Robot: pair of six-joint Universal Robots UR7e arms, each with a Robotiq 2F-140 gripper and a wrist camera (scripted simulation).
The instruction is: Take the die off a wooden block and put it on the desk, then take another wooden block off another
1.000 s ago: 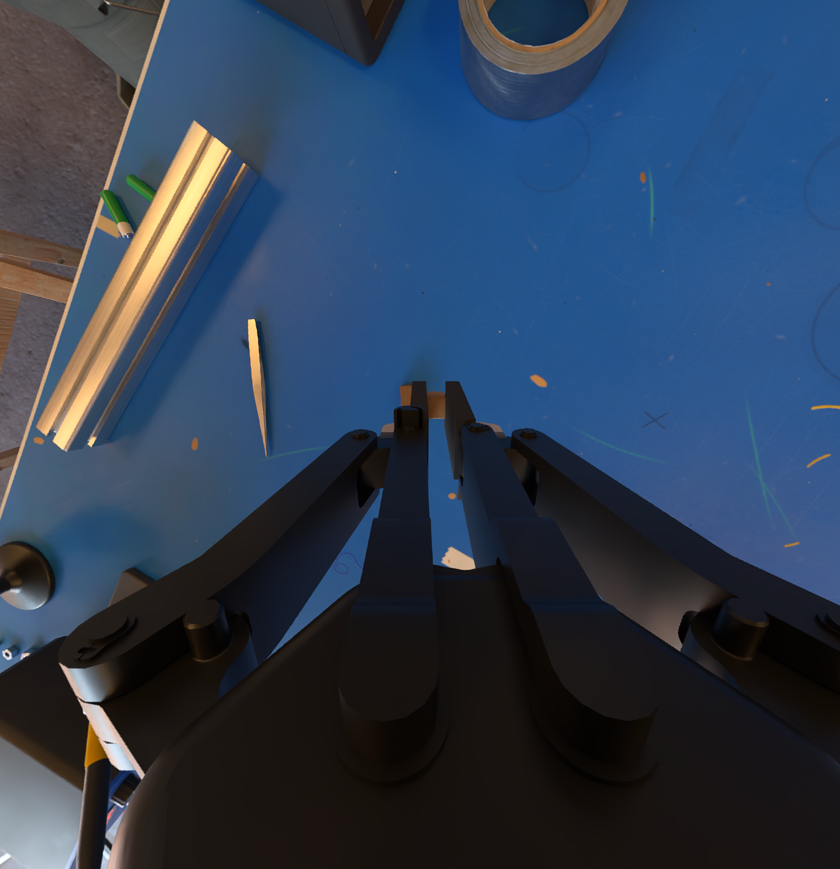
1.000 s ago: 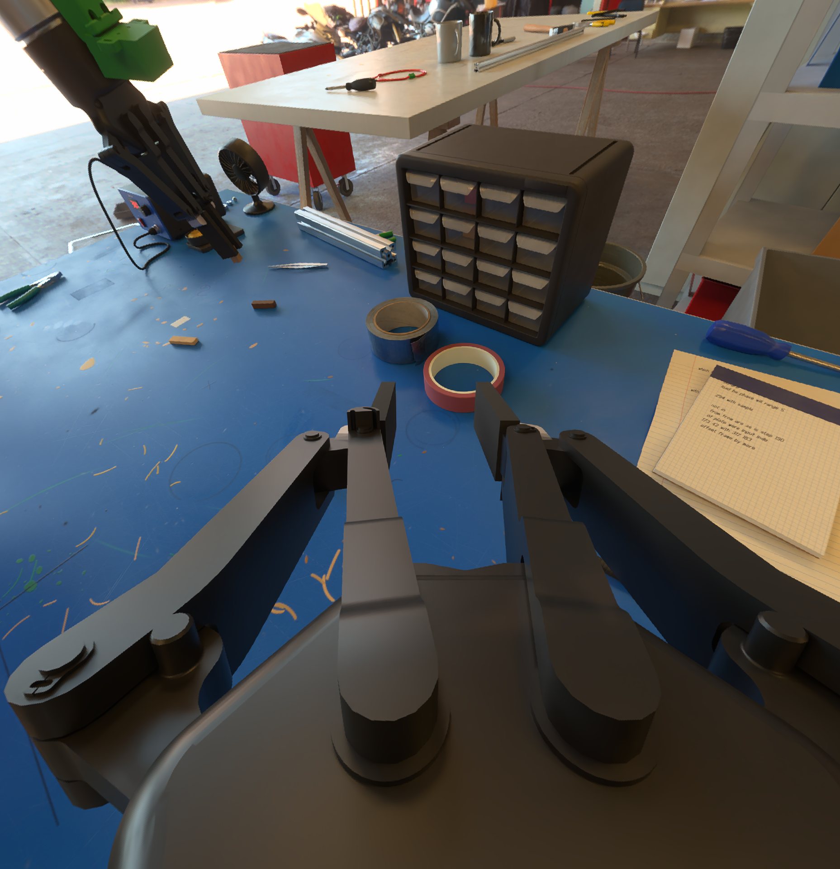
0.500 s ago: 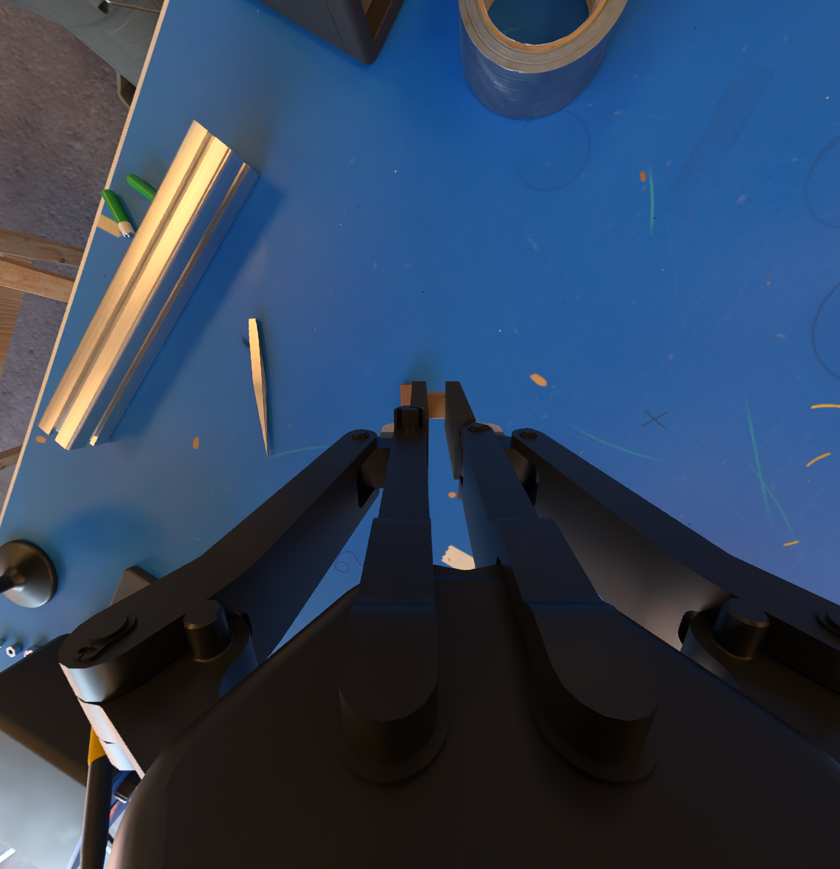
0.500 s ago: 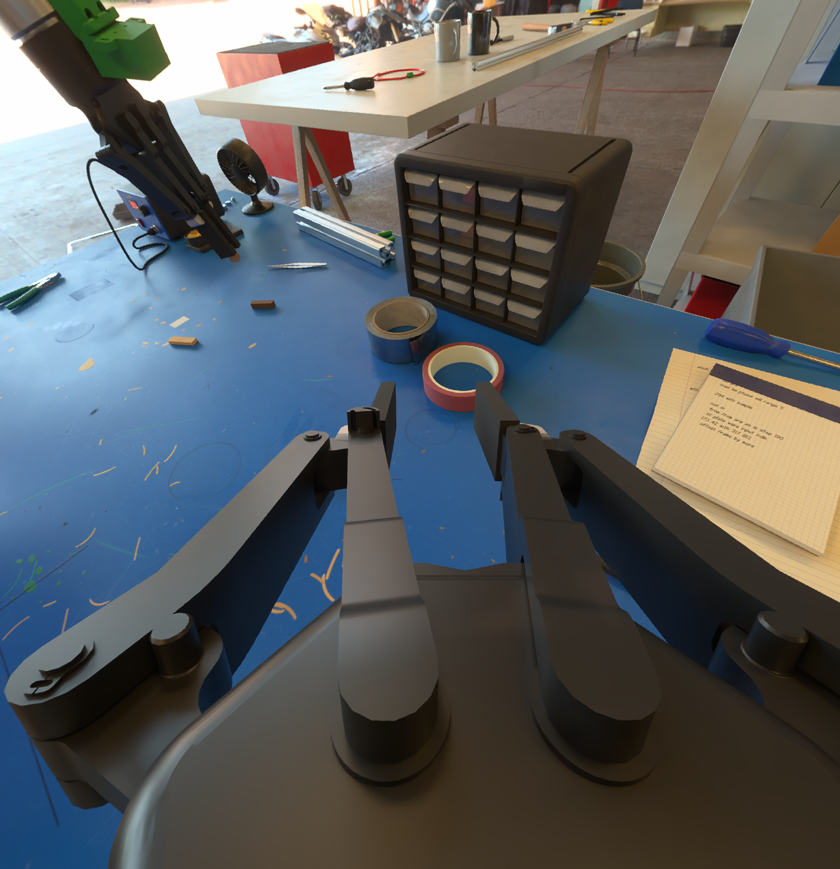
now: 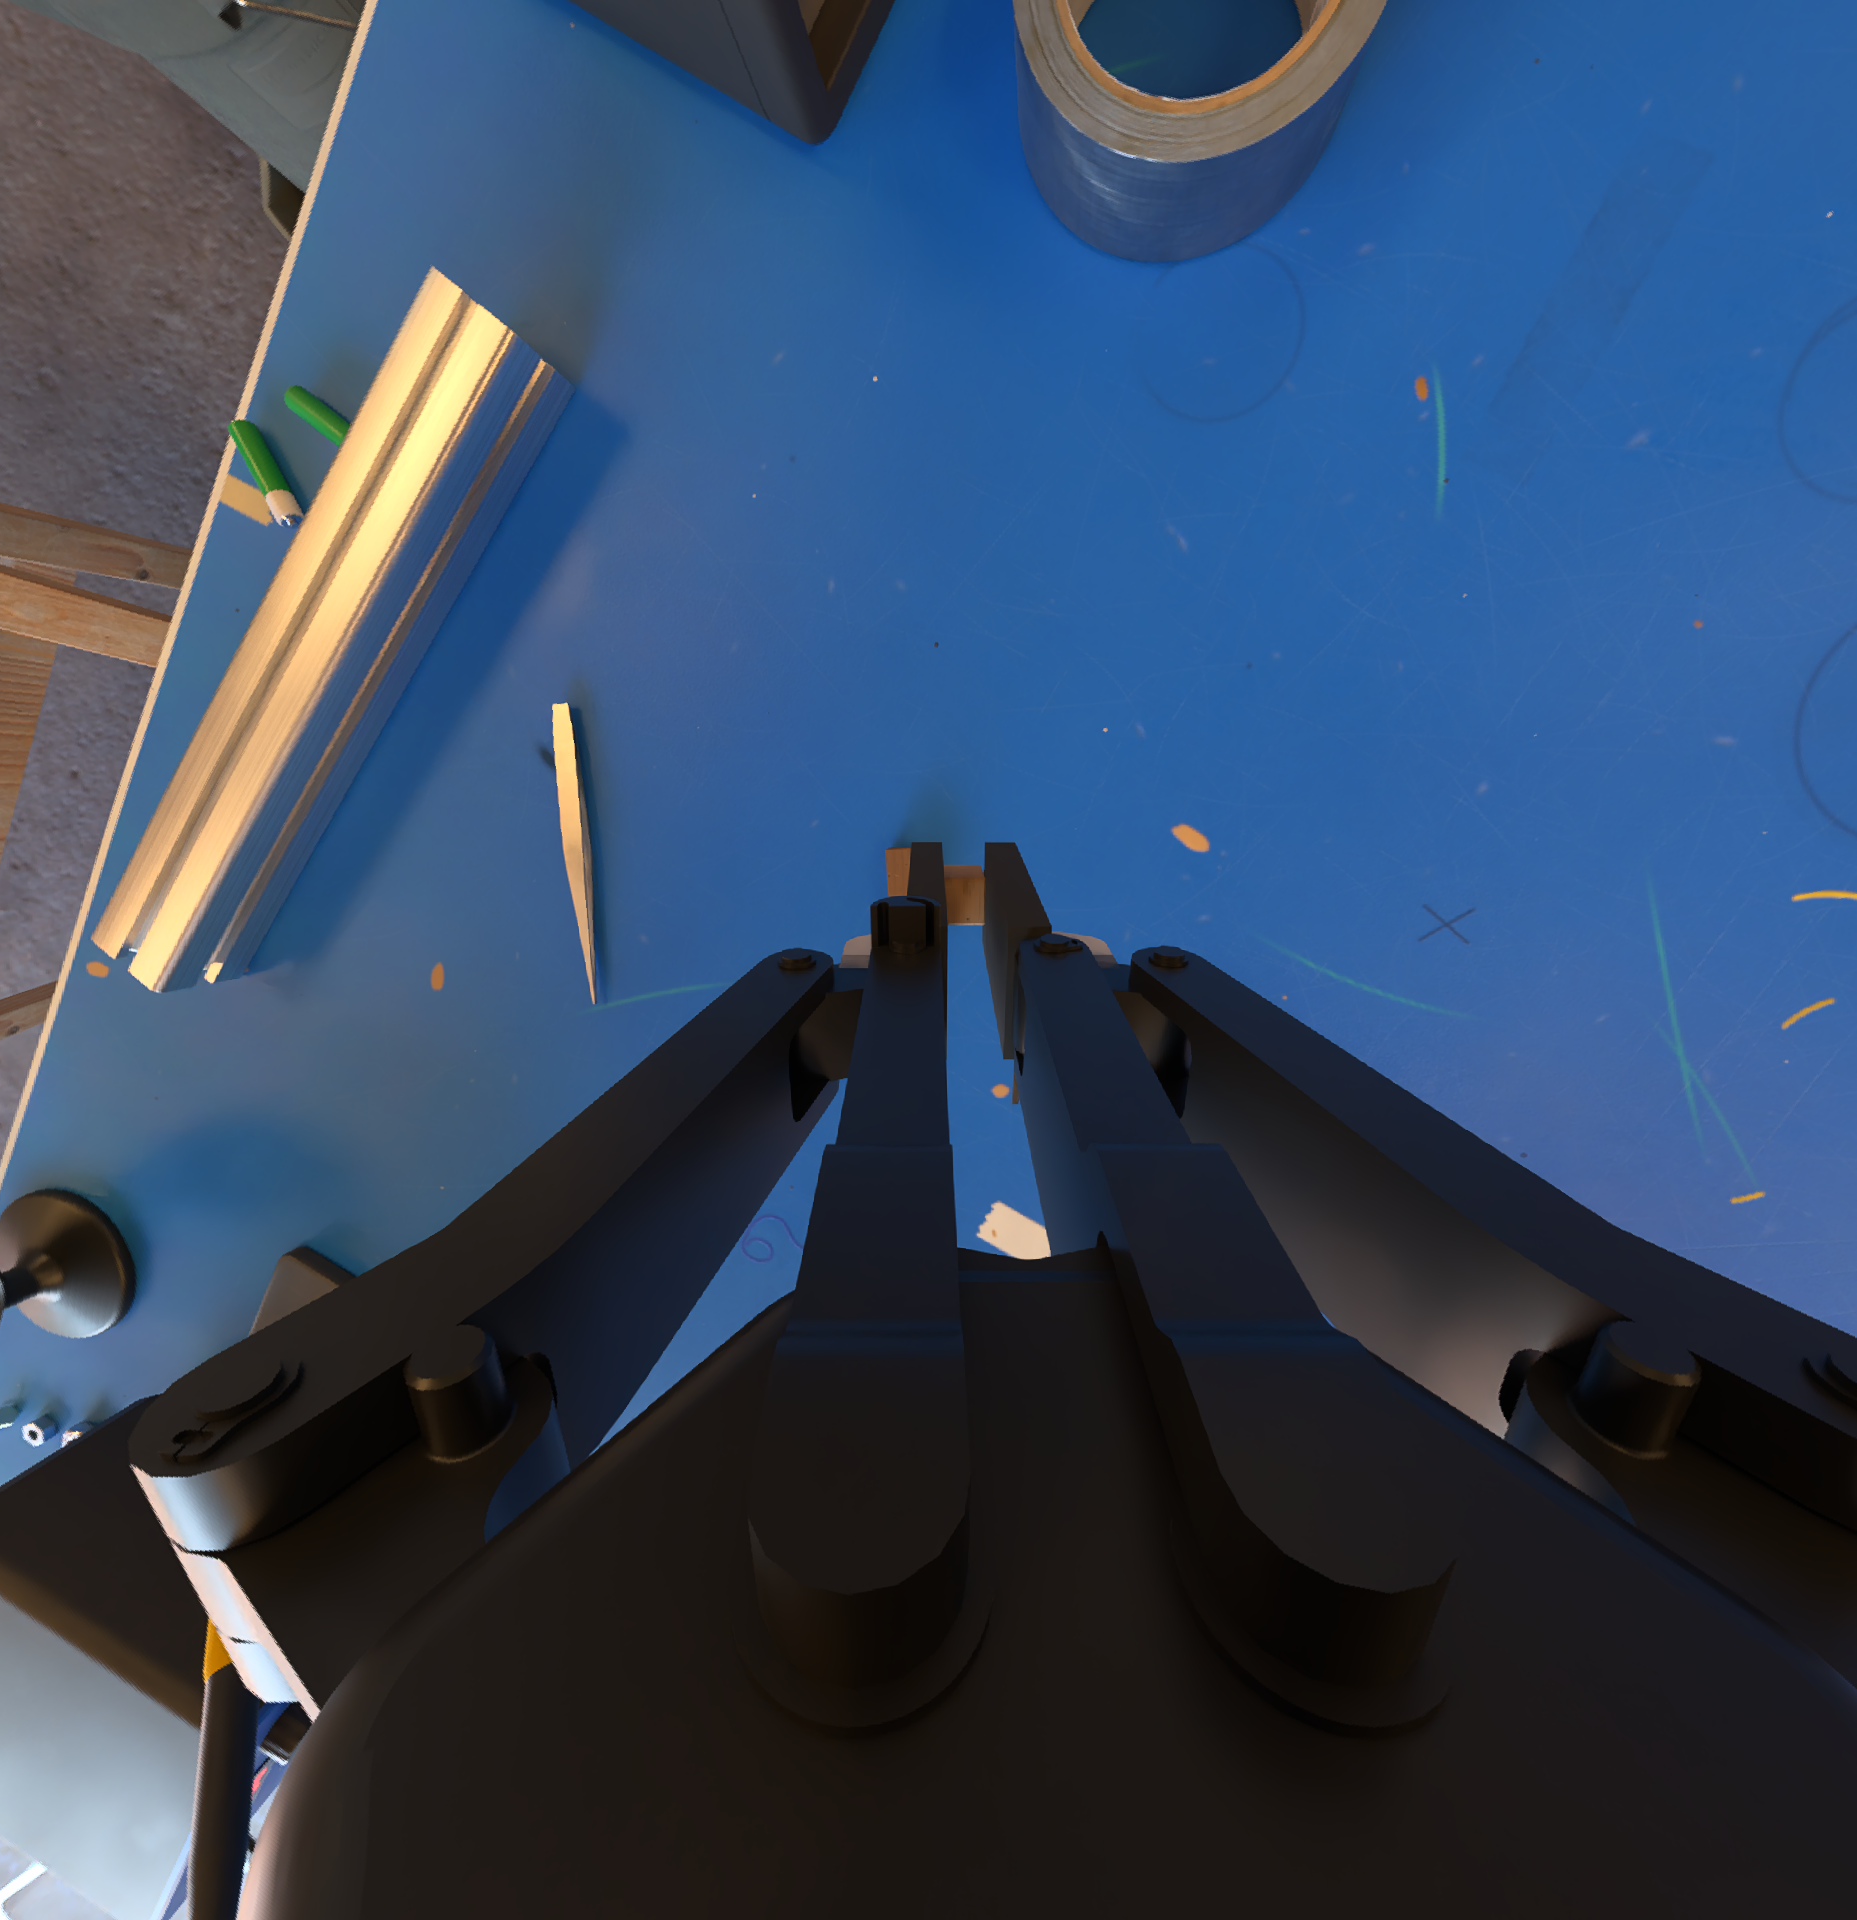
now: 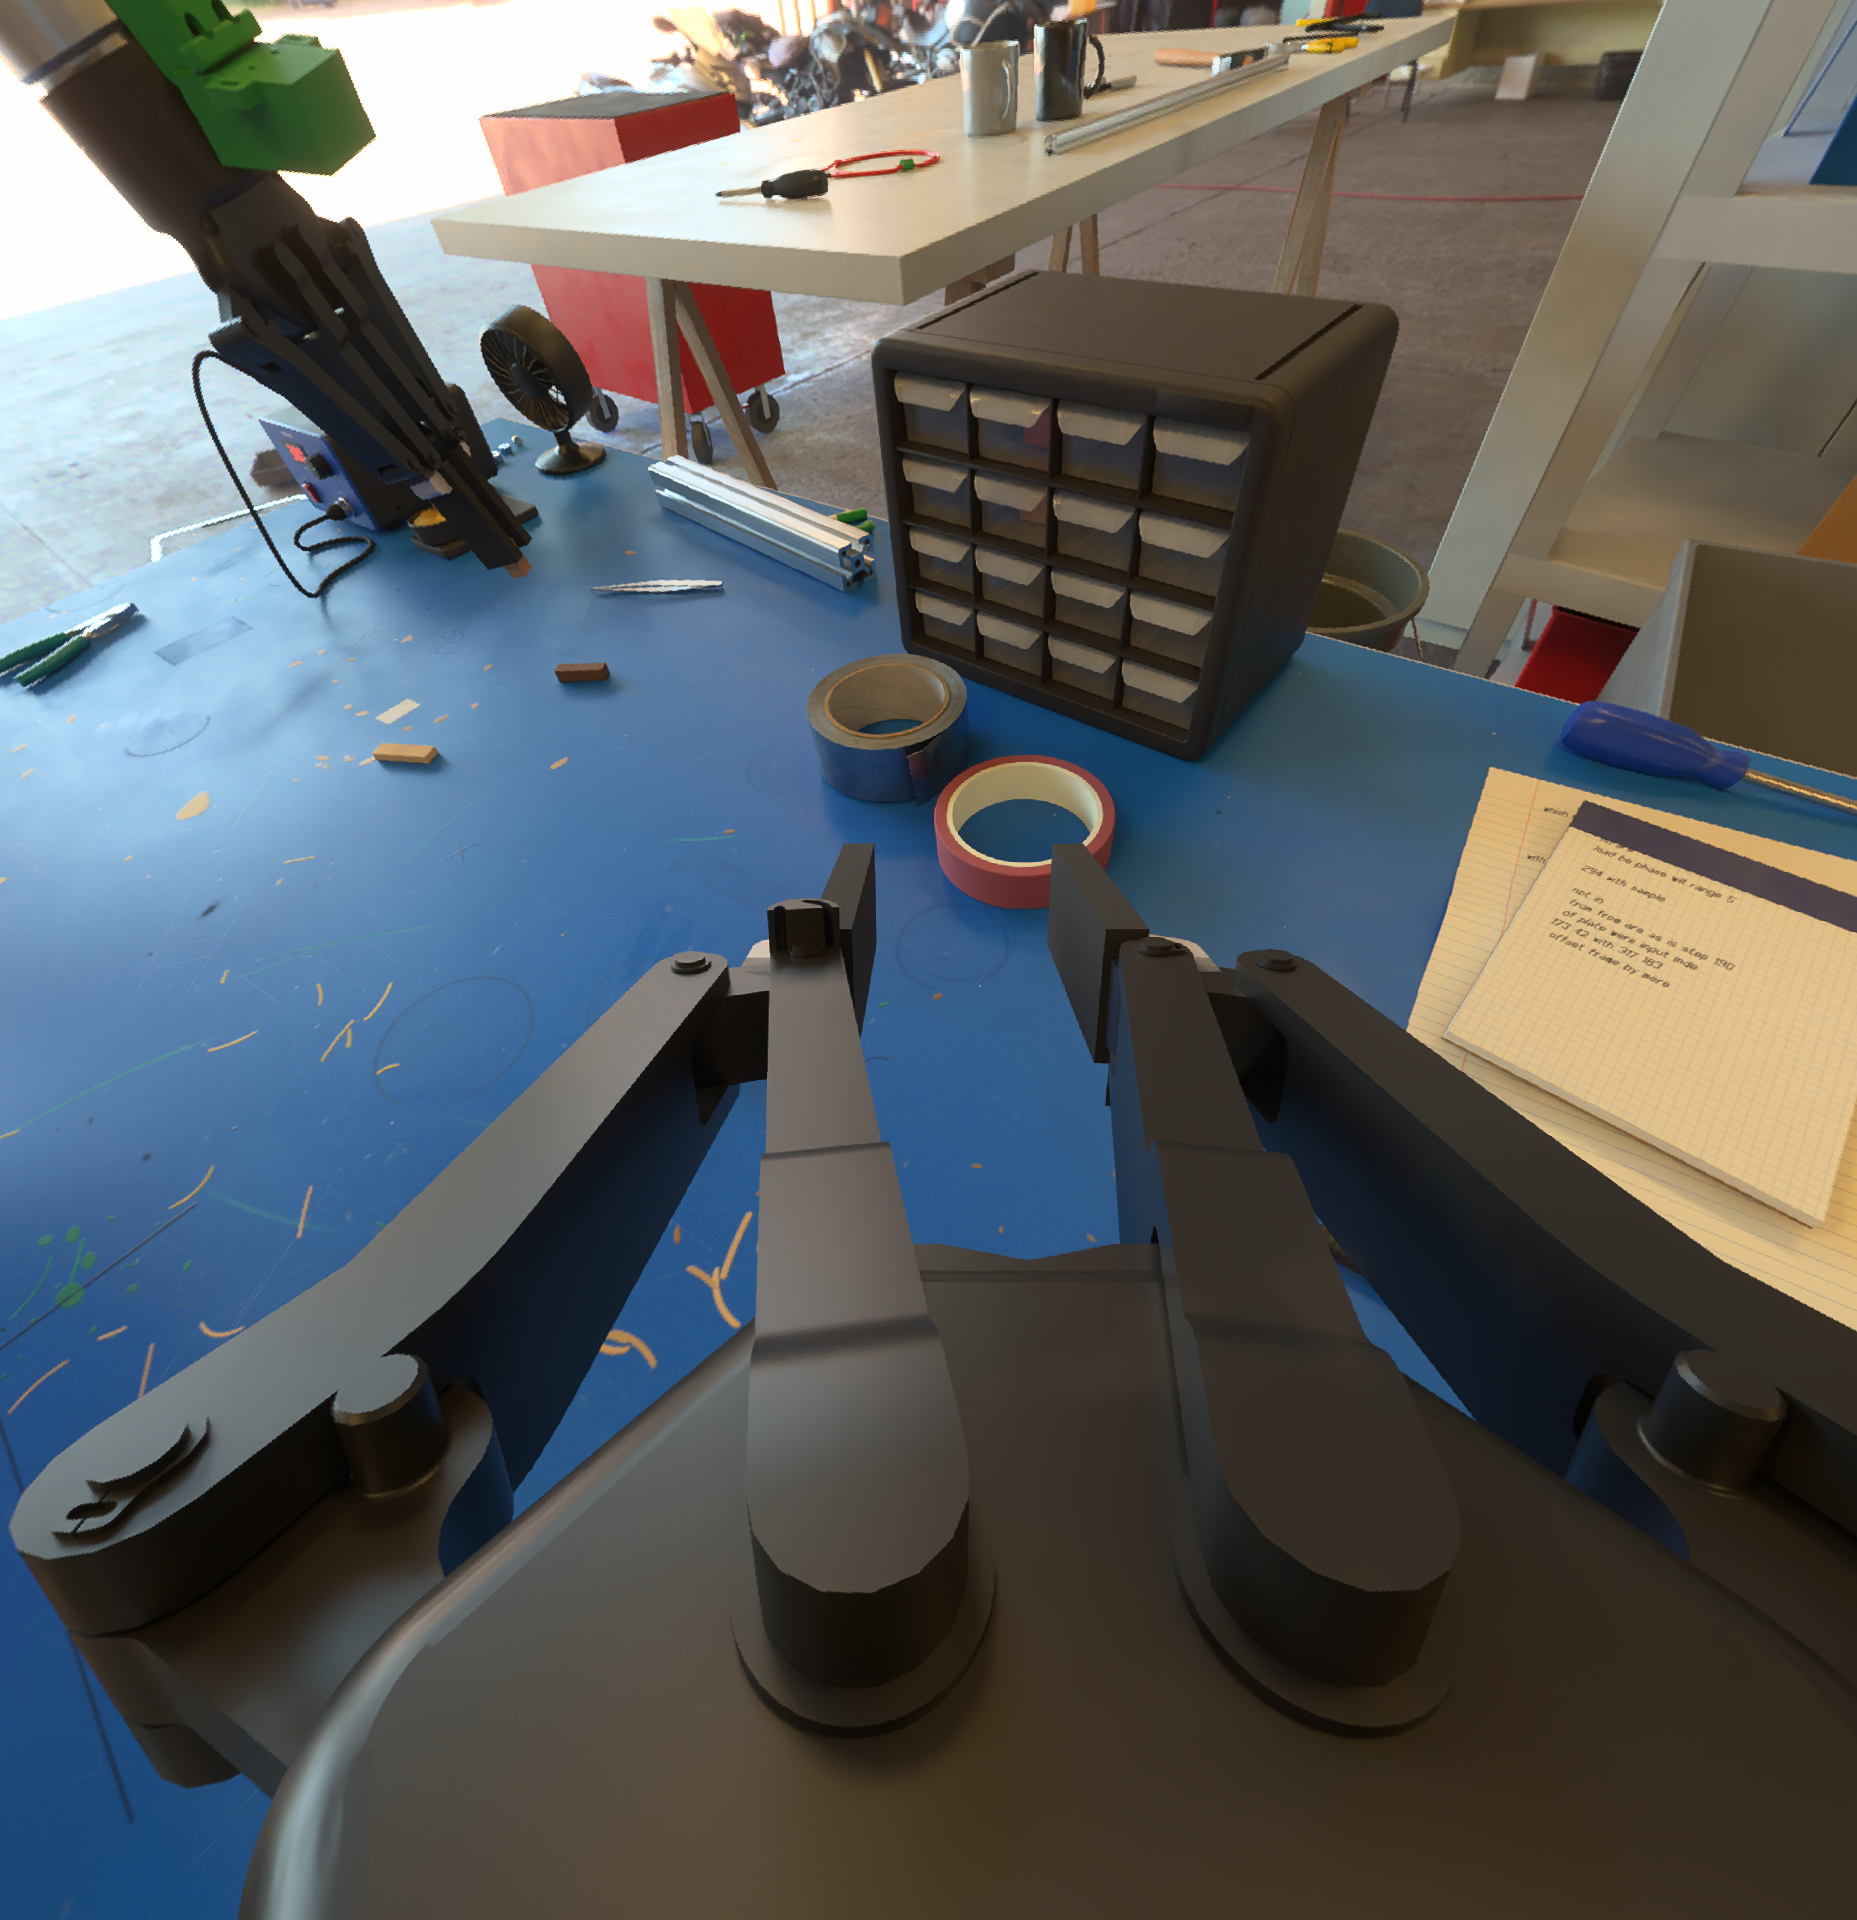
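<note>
left gripper (image 5: 963, 871) clamps pale wooden block (image 5: 963, 891) near desk's (image 5: 1111, 582) far edge | right gripper (image 6: 960, 883) spread, holding nothing

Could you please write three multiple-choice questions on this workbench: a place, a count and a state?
1. The black plastic drawer cabinet stands: A) on the floor B) beyond the red tape roll and the silver-blue tape roll C) on a shelf.
2. Tape rolls on the blue desk: A) one B) four C) two.
3. The left end effector is: A) shut on a small wooden block B) wide open C) out of view.
Answers: B, both rolls lie before it; C, only those two show; A, it pinches the block.
</note>
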